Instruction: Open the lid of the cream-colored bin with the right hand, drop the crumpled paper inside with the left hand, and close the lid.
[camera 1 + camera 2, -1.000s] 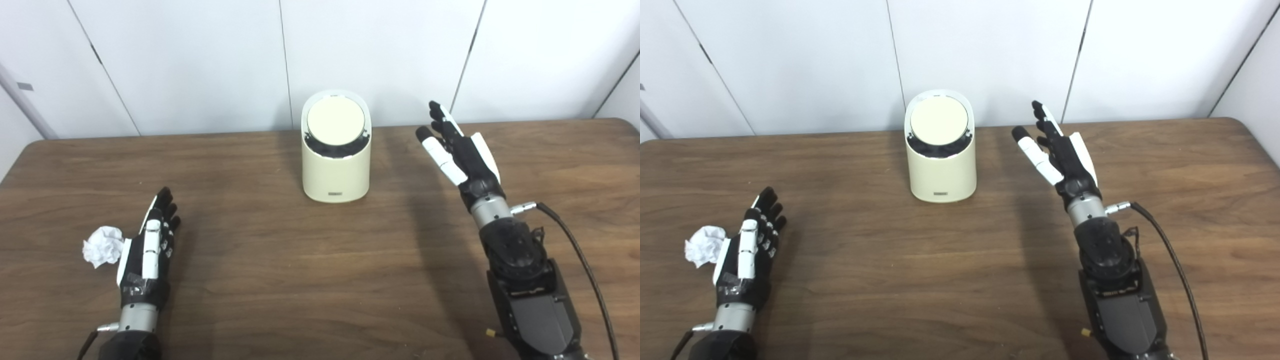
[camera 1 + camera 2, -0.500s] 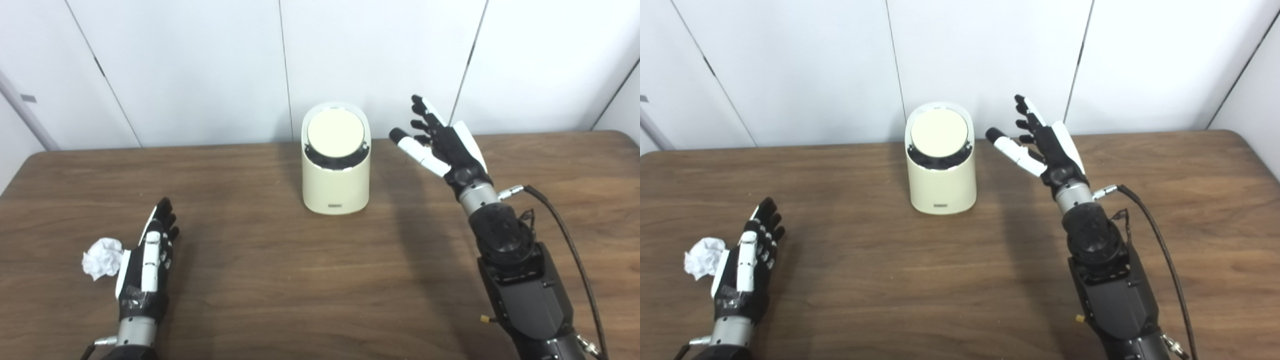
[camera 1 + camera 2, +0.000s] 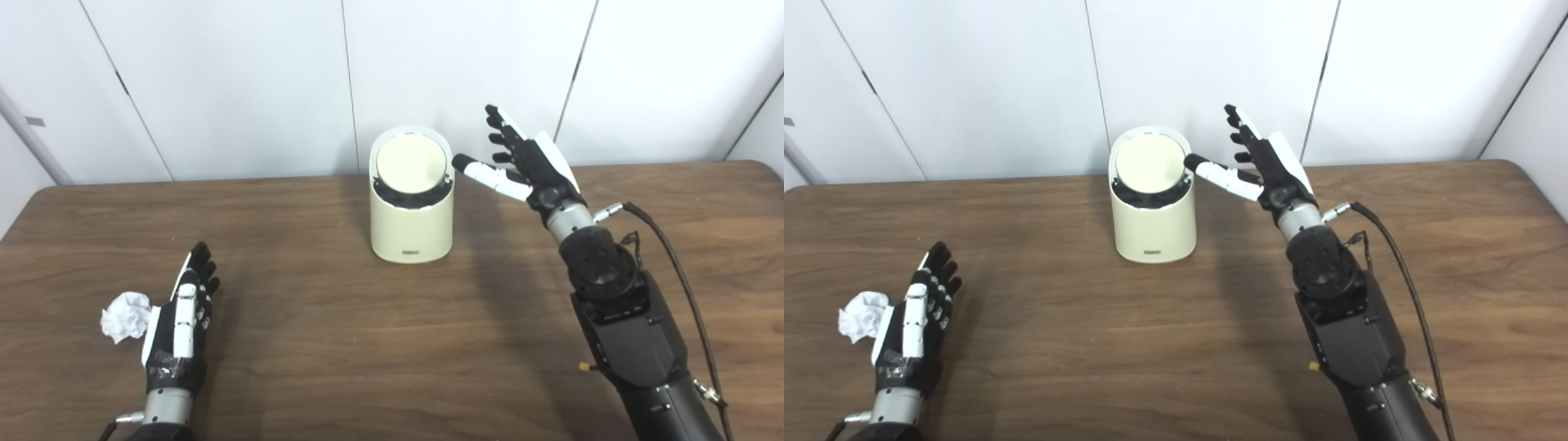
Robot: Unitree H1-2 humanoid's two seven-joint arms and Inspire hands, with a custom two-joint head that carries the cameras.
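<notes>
Brown wooden table (image 3: pixel 343 343) — white panelled wall (image 3: pixel 233 79) behind.

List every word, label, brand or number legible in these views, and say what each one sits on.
No text can be read in either view.
Small dark label low on the front of the cream-colored bin: too small and blurred to read.
Gray tag on the wall strip at far left: no characters discernible.
Left hand, right hand, crumpled paper: no markings visible.
</notes>
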